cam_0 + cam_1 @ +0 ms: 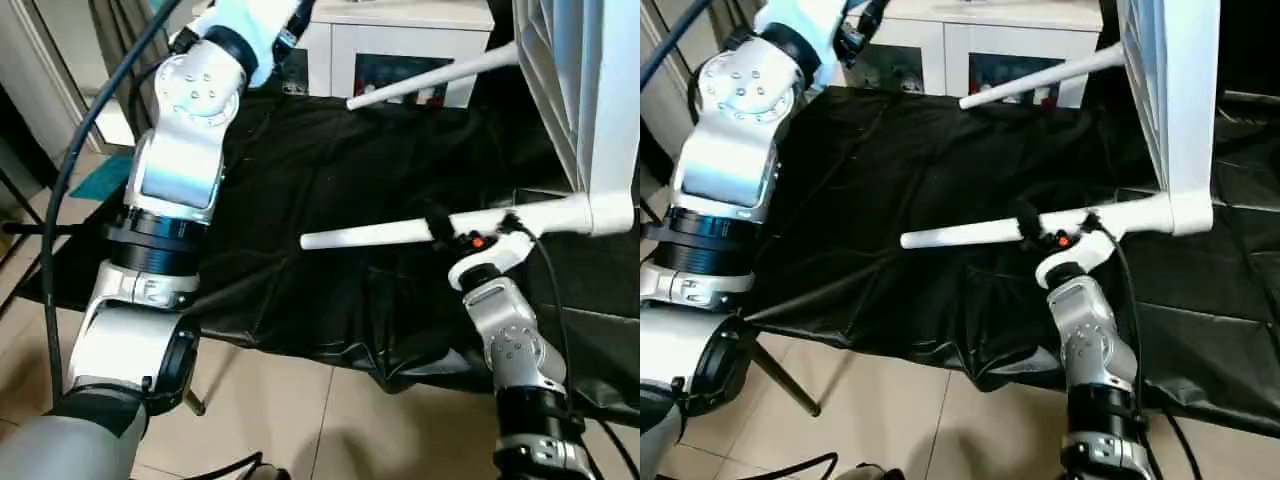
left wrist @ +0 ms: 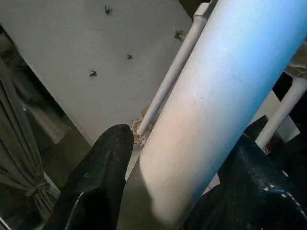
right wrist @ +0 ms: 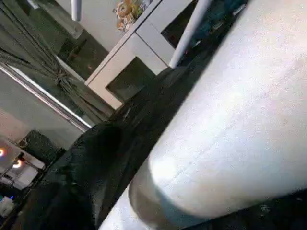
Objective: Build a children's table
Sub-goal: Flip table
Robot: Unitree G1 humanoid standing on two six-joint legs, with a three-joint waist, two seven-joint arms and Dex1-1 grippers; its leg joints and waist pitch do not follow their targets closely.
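Observation:
The children's table stands on its side at the right on the black cloth, its ribbed white top (image 1: 590,90) upright. Its white legs point to the left. My right gripper (image 1: 472,232) reaches up from below and sits around the lower leg (image 1: 370,237), about midway along it. That leg looms large in the right wrist view (image 3: 230,129). A second leg (image 1: 430,78) juts out higher up. My left arm (image 1: 185,150) is raised at the upper left. In the left wrist view, my left gripper (image 2: 182,139) is open around another white leg (image 2: 225,86).
A big table draped in black cloth (image 1: 330,170) carries the work; its front edge falls to the tiled floor (image 1: 300,420). A white glass-door cabinet (image 1: 400,50) stands behind it. A black cable (image 1: 100,110) loops beside my left arm.

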